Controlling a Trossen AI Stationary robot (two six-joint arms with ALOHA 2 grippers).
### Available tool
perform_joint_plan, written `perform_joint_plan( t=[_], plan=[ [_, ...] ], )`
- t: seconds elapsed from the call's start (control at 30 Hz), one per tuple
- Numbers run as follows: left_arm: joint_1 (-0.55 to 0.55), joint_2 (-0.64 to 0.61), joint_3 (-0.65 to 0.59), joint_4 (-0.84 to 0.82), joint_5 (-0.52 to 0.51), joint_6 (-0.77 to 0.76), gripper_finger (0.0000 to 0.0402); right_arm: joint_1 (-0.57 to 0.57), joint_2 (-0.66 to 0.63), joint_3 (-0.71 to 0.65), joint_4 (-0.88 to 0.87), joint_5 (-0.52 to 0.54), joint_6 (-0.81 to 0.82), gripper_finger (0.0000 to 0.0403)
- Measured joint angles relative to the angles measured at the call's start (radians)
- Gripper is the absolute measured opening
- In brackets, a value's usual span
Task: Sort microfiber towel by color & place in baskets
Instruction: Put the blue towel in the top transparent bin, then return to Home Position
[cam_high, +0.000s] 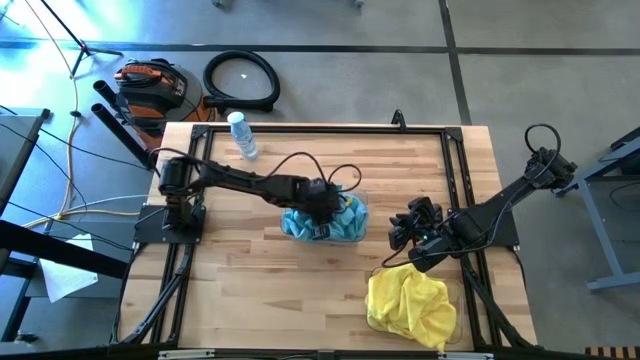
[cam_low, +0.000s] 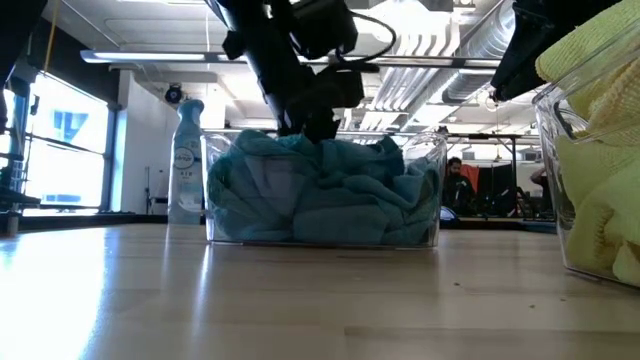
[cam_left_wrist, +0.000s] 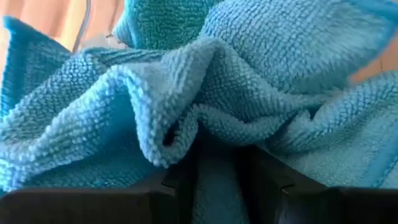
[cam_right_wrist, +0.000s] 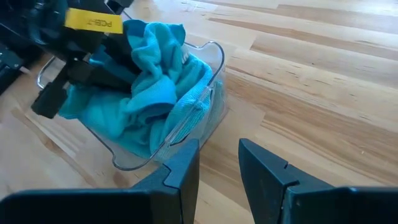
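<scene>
the teal towels (cam_high: 345, 222) lie heaped in the clear basket (cam_high: 360, 205) at the middle of the table (cam_high: 270, 290), filling it to the rim and spilling a little above it; in the low view the same pile (cam_low: 320, 195) fills the tub (cam_low: 435, 190) from wall to wall; the left gripper (cam_high: 320, 212) is down in that pile, its fingers (cam_left_wrist: 261, 180) a little apart with a fold of teal cloth (cam_left_wrist: 186, 118) running down between them, though whether they pinch it i cannot tell; from the right wrist view the left arm's head (cam_right_wrist: 81, 56) sits on the far left part of the heap (cam_right_wrist: 146, 87) inside the basket (cam_right_wrist: 208, 68); the yellow towels (cam_high: 410, 305) are bunched in the second basket (cam_high: 457, 300) near the table's front right corner, seen close at the right edge of the low view (cam_low: 600, 160); the right gripper (cam_high: 402, 236) hangs between the two baskets, above bare wood, holding nothing, its fingers (cam_right_wrist: 183, 168) parted; a clear spray bottle (cam_high: 241, 135) stands near the table's far left corner, and it shows beside the teal basket in the low view (cam_low: 187, 160); a person (cam_low: 458, 185) sits far off in the room behind.
</scene>
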Motion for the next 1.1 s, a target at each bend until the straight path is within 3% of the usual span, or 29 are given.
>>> perform_joint_plan(
  t=[0.6,0.93,1.1],
  plan=[
    [-0.012,-0.182,0.002,-0.061,0.041,-0.016,0.0101,0.0,0.0,0.0,-0.009,-0.006,-0.003,0.011],
    [-0.007,-0.336,-0.006,-0.158,-0.031,0.016,0.01,0.0,0.0,0.0,-0.051,-0.06,-0.003,0.011],
    [-0.006,-0.472,-0.118,-0.064,-0.03,0.036,0.0054,0.0,0.0,0.0,-0.064,-0.119,-0.003,0.011]
  ],
)
